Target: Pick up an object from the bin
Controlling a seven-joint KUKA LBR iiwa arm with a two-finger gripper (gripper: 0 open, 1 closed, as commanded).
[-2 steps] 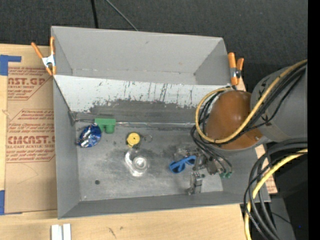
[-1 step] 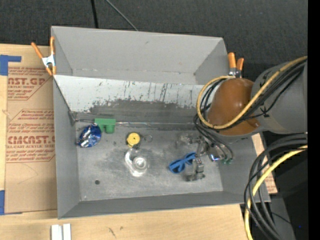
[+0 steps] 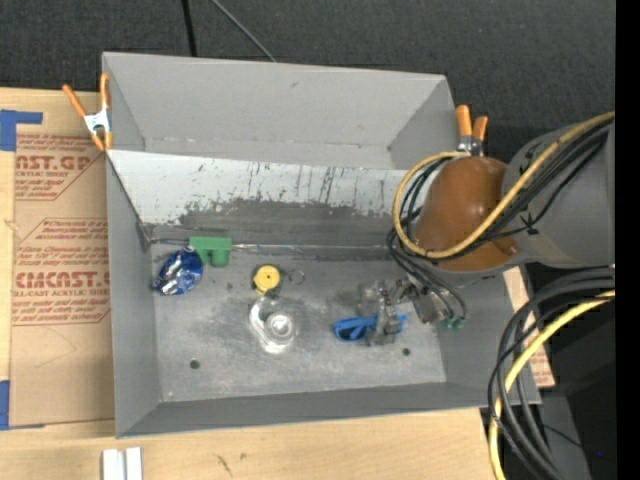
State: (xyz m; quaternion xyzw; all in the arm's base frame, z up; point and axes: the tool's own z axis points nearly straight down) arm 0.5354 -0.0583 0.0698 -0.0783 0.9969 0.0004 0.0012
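**Pincer low at blue piece, bin's right front**

Camera view: pincer (image 3: pixel 384 318) sits down by the bin (image 3: pixel 300 393) floor, right against a small blue plastic piece (image 3: pixel 350 329) near the right front corner, likely the pick target. Open or closed: can't tell. Clear cup (image 3: pixel 272 326) lies apart.

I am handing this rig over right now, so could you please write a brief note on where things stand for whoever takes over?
Gripper: low over the floor of the bin, right of centre, at a small blue object. Whether it has a grip on it cannot be told.
Other things: clear object mid-floor, yellow round piece just behind it, green block and blue crumpled piece at the left.
Done: nothing is lifted; everything lies on the floor.
Left: secure one object and lift it out.
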